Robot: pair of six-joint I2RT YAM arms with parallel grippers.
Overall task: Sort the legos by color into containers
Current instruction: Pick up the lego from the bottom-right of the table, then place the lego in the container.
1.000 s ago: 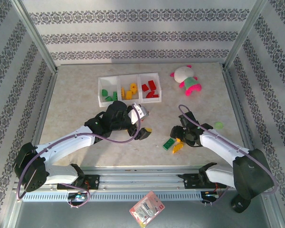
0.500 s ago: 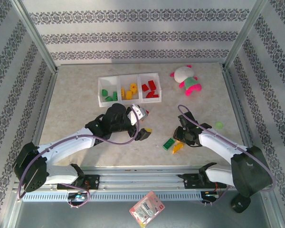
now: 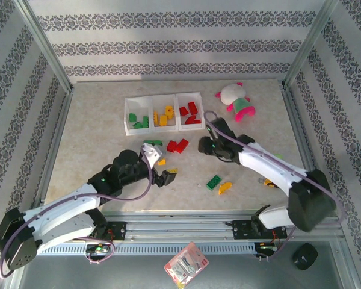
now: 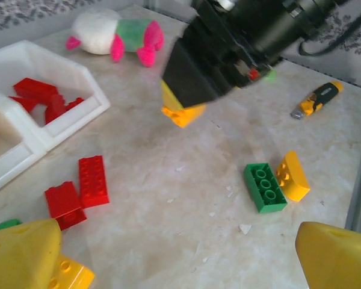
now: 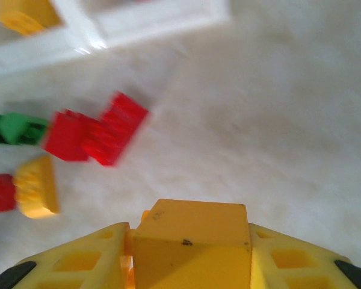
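My right gripper (image 3: 206, 146) is shut on a yellow lego (image 5: 192, 241), held above the table just in front of the white three-compartment tray (image 3: 162, 96); from the left wrist view the same brick (image 4: 182, 111) hangs under it. My left gripper (image 3: 163, 176) is open with nothing between its yellow fingers (image 4: 18, 253). Loose on the table are two red legos (image 3: 176, 145), a green lego (image 3: 213, 182) touching a yellow wedge (image 3: 225, 188), and a green (image 3: 150, 143) and a yellow lego (image 3: 161, 161) near the left arm. The tray holds green, yellow and red bricks, left to right.
A pink, white and green plush toy (image 3: 236, 99) lies at the back right. A yellow and black utility knife (image 4: 316, 99) lies on the table's right side. Patterned walls and metal rails enclose the table.
The right gripper lifted a yellow lego from beside the green brick and carried it back-left toward the tray. The left arm drew back toward the near left, uncovering the two red legos.
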